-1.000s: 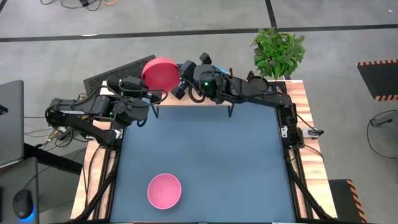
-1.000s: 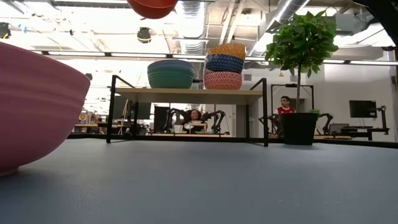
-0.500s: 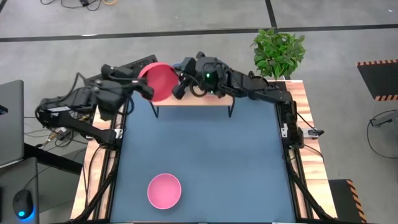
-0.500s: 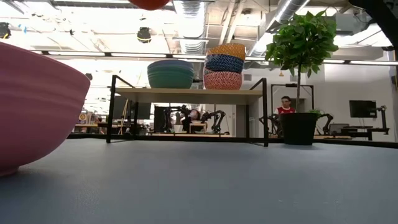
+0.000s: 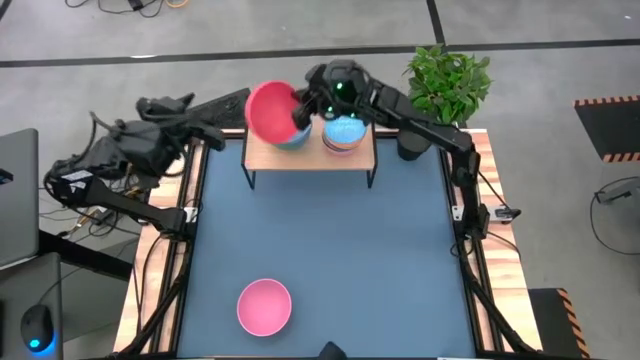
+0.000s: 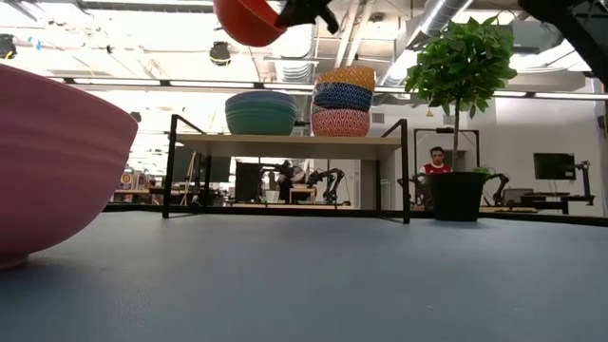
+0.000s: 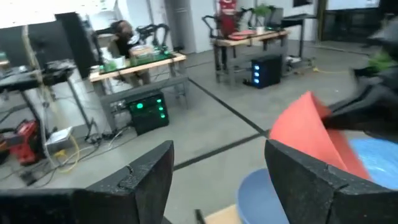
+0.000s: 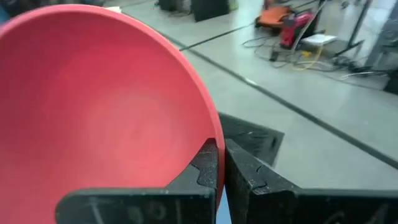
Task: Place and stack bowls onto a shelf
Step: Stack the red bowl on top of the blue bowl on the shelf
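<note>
A red bowl (image 5: 268,112) hangs high over the left end of the light-wood shelf (image 5: 310,157), in my right gripper (image 5: 303,108), which is shut on it; it also shows in the low view (image 6: 247,17). On the shelf stand a grey-blue bowl on a green one (image 6: 260,112) and a stack of patterned bowls (image 6: 343,99). A pink bowl (image 5: 264,305) rests on its base near the table's near edge. My left gripper (image 7: 221,180) is open and empty off the table's far left corner (image 5: 205,133). My right gripper pinches the red bowl's rim (image 8: 215,138) between its two fingers, one finger (image 8: 205,167) inside the bowl and one outside. The bowl is lifted clear above the shelf and is tilted on edge, its hollow turned up and toward the table's right.
A potted plant (image 5: 448,82) stands at the table's far right corner. A dark flat panel lies beyond the far left corner. The blue tabletop (image 5: 330,250) stretches between the shelf and the pink bowl.
My left gripper has drawn back from the red bowl toward the table's left edge. The red bowl has stayed with my right gripper, has gone a little toward the far right over the shelf and has tipped further on edge.
</note>
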Tool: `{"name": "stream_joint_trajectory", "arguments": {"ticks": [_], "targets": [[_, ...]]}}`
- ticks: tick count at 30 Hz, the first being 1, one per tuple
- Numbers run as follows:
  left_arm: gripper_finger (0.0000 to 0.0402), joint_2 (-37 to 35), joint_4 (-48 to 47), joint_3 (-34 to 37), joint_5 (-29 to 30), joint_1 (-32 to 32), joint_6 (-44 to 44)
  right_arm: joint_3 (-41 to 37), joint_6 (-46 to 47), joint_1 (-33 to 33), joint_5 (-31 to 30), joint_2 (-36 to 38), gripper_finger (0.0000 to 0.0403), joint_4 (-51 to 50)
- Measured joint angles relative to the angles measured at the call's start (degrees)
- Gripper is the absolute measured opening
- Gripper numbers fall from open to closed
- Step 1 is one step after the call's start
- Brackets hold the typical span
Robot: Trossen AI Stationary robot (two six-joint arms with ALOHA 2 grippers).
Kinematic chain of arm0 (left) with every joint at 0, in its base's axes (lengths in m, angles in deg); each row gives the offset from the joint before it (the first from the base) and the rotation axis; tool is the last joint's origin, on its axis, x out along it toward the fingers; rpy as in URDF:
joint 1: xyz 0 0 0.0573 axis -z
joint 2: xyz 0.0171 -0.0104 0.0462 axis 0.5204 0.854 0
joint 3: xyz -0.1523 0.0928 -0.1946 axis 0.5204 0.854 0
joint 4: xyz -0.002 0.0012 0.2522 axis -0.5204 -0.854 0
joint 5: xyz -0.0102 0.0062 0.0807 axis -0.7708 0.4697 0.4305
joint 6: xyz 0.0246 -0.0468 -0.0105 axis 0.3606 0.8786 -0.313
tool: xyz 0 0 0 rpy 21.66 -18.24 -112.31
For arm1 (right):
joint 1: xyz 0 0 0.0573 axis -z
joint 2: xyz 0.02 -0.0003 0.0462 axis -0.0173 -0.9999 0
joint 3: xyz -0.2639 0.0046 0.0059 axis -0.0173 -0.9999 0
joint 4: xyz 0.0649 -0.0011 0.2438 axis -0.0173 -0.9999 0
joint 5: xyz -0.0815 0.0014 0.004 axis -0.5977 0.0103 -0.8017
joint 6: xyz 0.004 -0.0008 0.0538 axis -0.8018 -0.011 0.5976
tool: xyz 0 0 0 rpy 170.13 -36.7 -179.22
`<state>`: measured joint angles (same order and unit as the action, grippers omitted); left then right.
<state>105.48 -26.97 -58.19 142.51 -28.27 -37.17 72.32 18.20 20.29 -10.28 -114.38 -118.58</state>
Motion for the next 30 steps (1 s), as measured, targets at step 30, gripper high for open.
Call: {"name": "stream_joint_trajectory", "arguments": {"ticks": [30], "targets": [[0.0241,-1.38,-11.81,0.12,-12.63,-3.34,17.01,0.06,13.13,10.25,18.23,-5.98,0.0031,-8.32]]}}
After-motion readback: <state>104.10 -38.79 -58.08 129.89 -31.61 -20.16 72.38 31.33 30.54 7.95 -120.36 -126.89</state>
